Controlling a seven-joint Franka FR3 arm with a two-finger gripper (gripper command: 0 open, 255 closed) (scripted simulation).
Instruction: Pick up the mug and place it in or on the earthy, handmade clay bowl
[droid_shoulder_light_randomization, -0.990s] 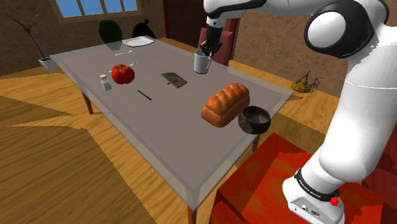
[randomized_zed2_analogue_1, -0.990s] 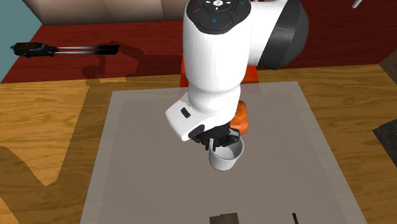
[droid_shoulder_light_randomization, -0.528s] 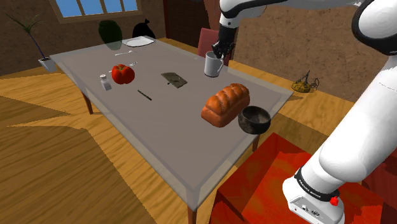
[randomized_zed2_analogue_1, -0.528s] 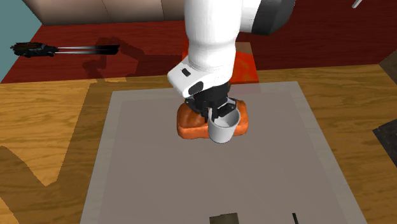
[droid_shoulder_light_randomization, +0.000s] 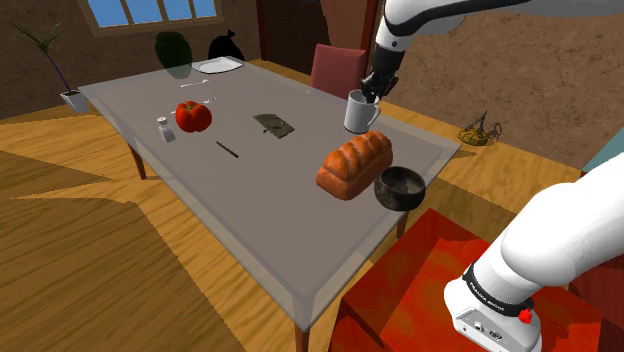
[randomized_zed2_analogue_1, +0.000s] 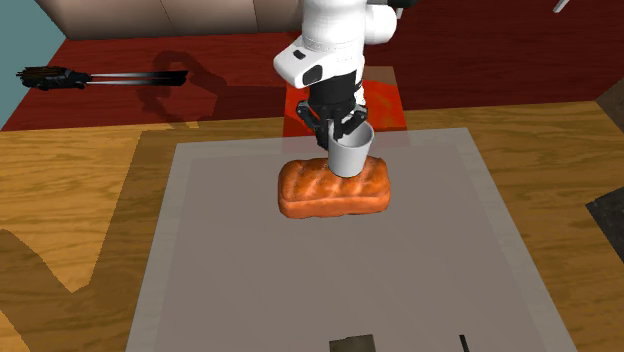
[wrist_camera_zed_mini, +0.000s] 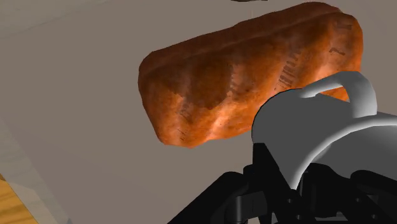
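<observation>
The pale grey mug (droid_shoulder_light_randomization: 357, 111) hangs upright in the air above the table, and my gripper (droid_shoulder_light_randomization: 371, 93) is shut on its rim. In the second exterior view the mug (randomized_zed2_analogue_1: 349, 155) and gripper (randomized_zed2_analogue_1: 338, 122) hover over the bread loaf (randomized_zed2_analogue_1: 333, 187). In the wrist view the mug (wrist_camera_zed_mini: 318, 127) sits clasped between the black fingers, its handle outward, with the loaf (wrist_camera_zed_mini: 242, 70) below. The dark brown bowl (droid_shoulder_light_randomization: 400, 187) stands on the table near the middle of the edge closest to the stand, just beyond the loaf (droid_shoulder_light_randomization: 355, 163) in the shoulder view's right.
On the grey table (droid_shoulder_light_randomization: 250, 190) lie a red pepper (droid_shoulder_light_randomization: 193, 116), a salt shaker (droid_shoulder_light_randomization: 163, 128), a dark flat slab (droid_shoulder_light_randomization: 273, 123), a knife (droid_shoulder_light_randomization: 228, 149) and a white plate (droid_shoulder_light_randomization: 216, 66). A red chair (droid_shoulder_light_randomization: 338, 70) stands behind the table.
The arm has carried the mug toward the shoulder view's right, from the table's far side to above the loaf, nearer the bowl. The grip has stayed shut.
</observation>
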